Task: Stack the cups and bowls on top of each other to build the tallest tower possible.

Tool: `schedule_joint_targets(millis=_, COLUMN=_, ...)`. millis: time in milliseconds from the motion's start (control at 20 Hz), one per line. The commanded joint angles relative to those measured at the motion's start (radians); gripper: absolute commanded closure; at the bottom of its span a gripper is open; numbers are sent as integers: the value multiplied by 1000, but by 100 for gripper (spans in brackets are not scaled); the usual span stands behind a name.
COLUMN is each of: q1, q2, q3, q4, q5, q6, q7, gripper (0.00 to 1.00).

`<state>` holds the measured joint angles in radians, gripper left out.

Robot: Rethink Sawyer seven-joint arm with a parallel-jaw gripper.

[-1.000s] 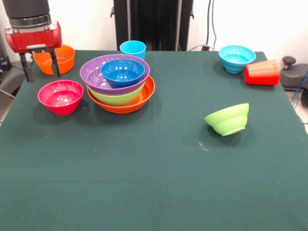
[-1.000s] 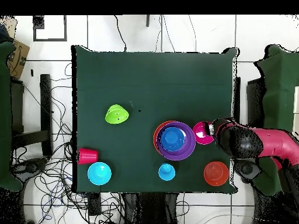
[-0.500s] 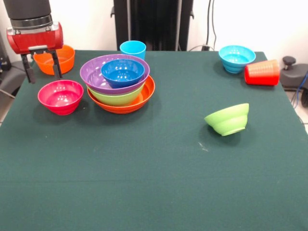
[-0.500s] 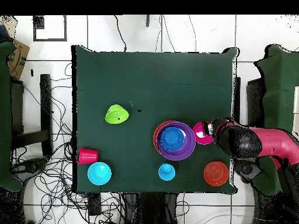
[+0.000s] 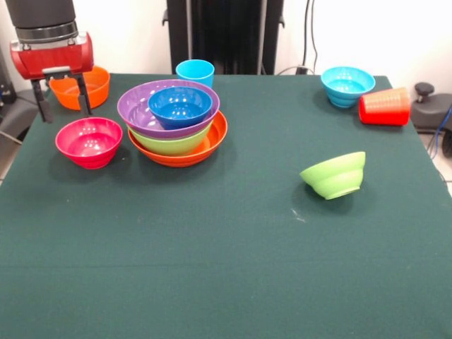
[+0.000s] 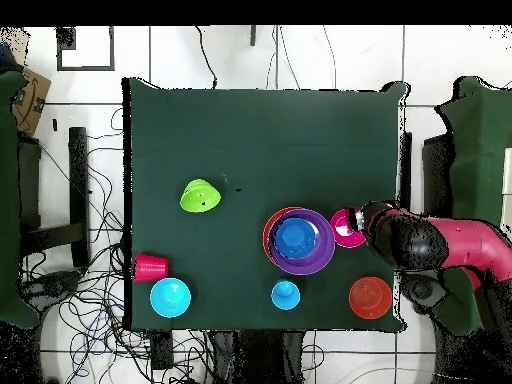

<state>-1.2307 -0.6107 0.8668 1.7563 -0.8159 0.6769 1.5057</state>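
Note:
The tower (image 5: 177, 123) (image 6: 299, 240) is a nest of a large orange, a lime green and a purple bowl, with a dark blue bowl (image 5: 180, 104) on top. Just left of it stands a magenta-red bowl (image 5: 89, 141) (image 6: 346, 228). My gripper (image 5: 62, 107) hangs open above the outer edge of that bowl, in front of a small orange bowl (image 5: 80, 86) (image 6: 370, 297), holding nothing. A light blue cup (image 5: 195, 72) (image 6: 285, 294) stands behind the tower. At the right are a light blue bowl (image 5: 347, 85) (image 6: 170, 297), a red cup (image 5: 384, 106) (image 6: 150, 267) on its side and a tilted lime green bowl (image 5: 334, 175) (image 6: 200, 196).
The dark green table (image 5: 226, 268) ends close to the left of my gripper. Cables and black gear (image 5: 432, 106) lie off its right edge.
My gripper has shifted very slightly to the right. The bowls and cups have not moved.

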Motion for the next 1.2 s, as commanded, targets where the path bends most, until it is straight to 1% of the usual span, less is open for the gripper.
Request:
schedule_joint_targets(millis=50, q1=48, q2=23, q3=-30, q4=-46, q5=-91, q6=23, q7=-231, gripper=0)
schedule_joint_targets(millis=150, q1=53, q2=16, q3=-41, q4=-53, q5=-104, q6=36, q7=-237, gripper=0)
schedule_joint_targets(millis=300, q1=47, q2=7, q3=-37, q4=-53, q5=-99, q6=52, q7=-260, gripper=0)
schedule_joint_targets(millis=800, q1=47, q2=1, q3=-38, q4=-58, q5=-114, q6=51, q7=-276, gripper=0)
schedule_joint_targets(millis=900, q1=42, q2=6, q3=-33, q4=-50, q5=-102, q6=59, q7=-284, gripper=0)
schedule_joint_targets(millis=1000, q1=36, q2=6, q3=-21, q4=-38, q5=-75, q6=69, q7=-282, gripper=0)
schedule_joint_targets(millis=1200, q1=39, q2=-60, q3=4, q4=-8, q5=-13, q6=121, q7=-264, gripper=0)
